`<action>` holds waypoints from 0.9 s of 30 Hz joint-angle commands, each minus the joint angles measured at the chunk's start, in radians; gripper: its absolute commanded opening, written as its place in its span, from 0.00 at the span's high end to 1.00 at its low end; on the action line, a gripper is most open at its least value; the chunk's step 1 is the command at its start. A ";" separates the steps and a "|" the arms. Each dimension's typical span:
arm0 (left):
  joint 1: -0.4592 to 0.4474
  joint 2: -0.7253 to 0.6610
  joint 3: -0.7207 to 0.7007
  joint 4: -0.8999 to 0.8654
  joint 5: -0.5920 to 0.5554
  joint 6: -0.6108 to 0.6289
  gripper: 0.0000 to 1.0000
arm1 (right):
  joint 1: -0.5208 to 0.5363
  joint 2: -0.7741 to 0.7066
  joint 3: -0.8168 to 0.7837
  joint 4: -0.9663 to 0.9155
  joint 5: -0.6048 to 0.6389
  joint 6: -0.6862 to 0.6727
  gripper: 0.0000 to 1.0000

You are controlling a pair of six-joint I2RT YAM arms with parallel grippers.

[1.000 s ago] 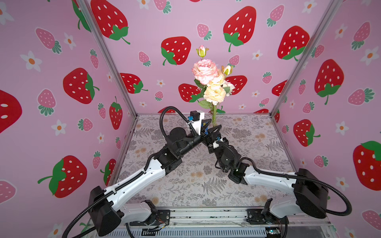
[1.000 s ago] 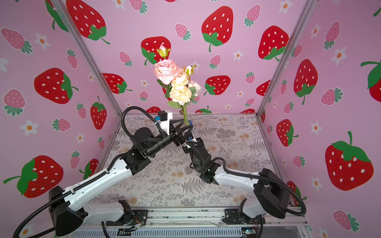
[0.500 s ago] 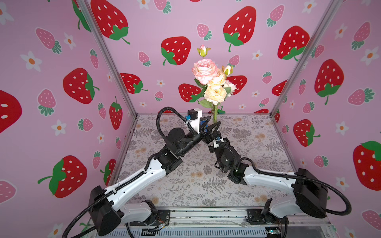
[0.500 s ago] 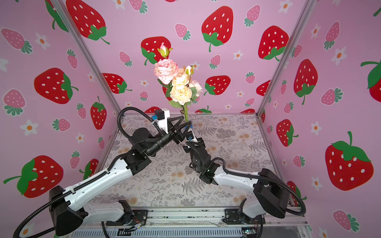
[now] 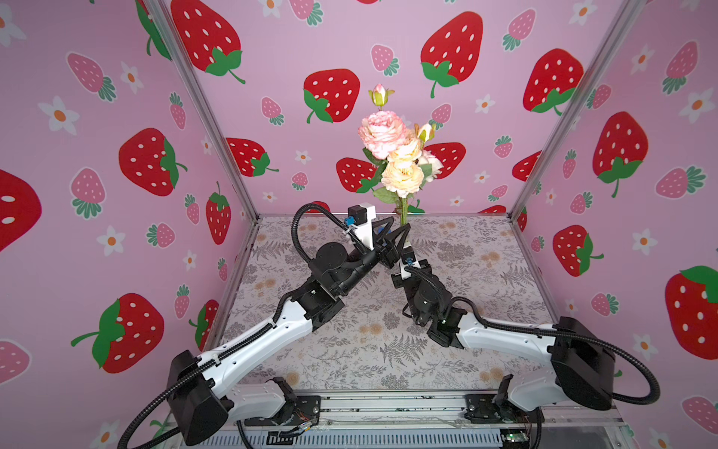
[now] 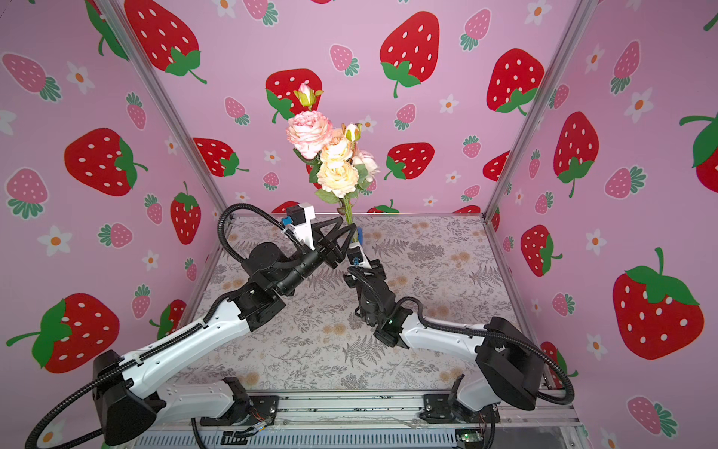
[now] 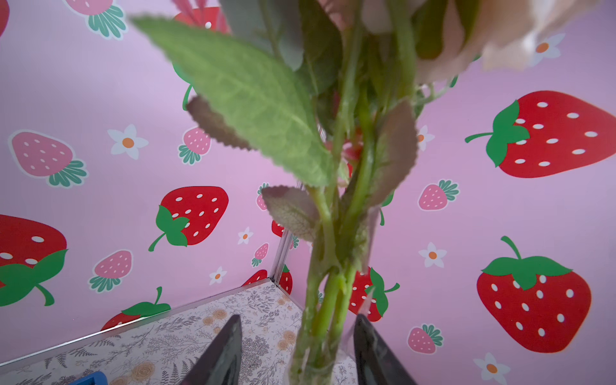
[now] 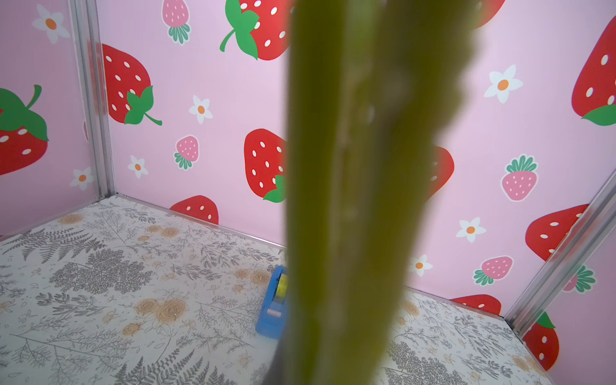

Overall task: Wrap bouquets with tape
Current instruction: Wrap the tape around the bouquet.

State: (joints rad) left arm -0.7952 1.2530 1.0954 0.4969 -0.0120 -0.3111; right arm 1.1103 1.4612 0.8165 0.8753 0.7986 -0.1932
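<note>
**Top views.** In both, the bouquet (image 5: 400, 155) is recorded at centre frame, held clear of the worktop (image 5: 485, 272). Its stems drop to where the two grippers meet.
- Risk: the bunch is top-heavy and appears to be carried by one low grip only. A sideways nudge from the left gripper (image 5: 405, 230) could pivot it or splay the stems.
- Axis: close to vertical, with rose heads toward the upper middle of the frame against the back wall (image 5: 272, 58) and cut ends down.
- The right gripper's wrist is in plain view below the left gripper, but its jaws are not made out here.
- A blue sliver just behind the stems is taken to be the tape dispenser (image 6: 359, 235).

**Left wrist view.** The left jaws are seen apart, straddling the stems (image 7: 328, 300) without clamping. One finger stands clear and the other finger (image 7: 370, 346) is just beside them. What looks like clear film is noted round the lower stems, with a loose edge near that closer finger.
- Risk: the edge could stick to the finger and be peeled away, or be creased if the jaws close off-centre.
- Axis: the stems run upright through the frame, with the leaves and heads close at the top.

**Right wrist view.** The stems fill the middle, blurred, very close and upright. The jaws are out of shot but are taken as shut tight on the stems.
- Risk: a slip in this grip would drop the bunch.
- The dispenser is seen standing on the worktop beyond the stems, with the yellowish tape roll (image 8: 282, 286) set in it.
</note>
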 commanded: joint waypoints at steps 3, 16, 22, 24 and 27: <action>-0.002 0.041 0.082 0.001 -0.022 -0.030 0.53 | 0.013 0.023 0.049 0.065 0.056 -0.036 1.00; -0.002 0.072 0.104 -0.002 -0.057 -0.065 0.90 | 0.034 0.063 0.084 0.093 0.169 -0.086 1.00; 0.045 0.073 0.121 0.008 0.091 -0.102 1.00 | 0.041 0.003 0.071 0.019 0.112 0.001 0.62; 0.081 0.072 0.116 0.037 0.216 -0.124 1.00 | 0.040 -0.047 0.050 -0.032 0.019 0.047 0.45; 0.128 0.067 0.126 0.058 0.417 -0.111 1.00 | 0.019 -0.141 -0.002 -0.101 -0.234 0.138 0.26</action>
State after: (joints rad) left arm -0.6922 1.3231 1.1595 0.4828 0.1646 -0.3939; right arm 1.1423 1.4063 0.8436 0.8188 0.7792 -0.1566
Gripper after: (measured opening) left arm 0.138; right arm 0.722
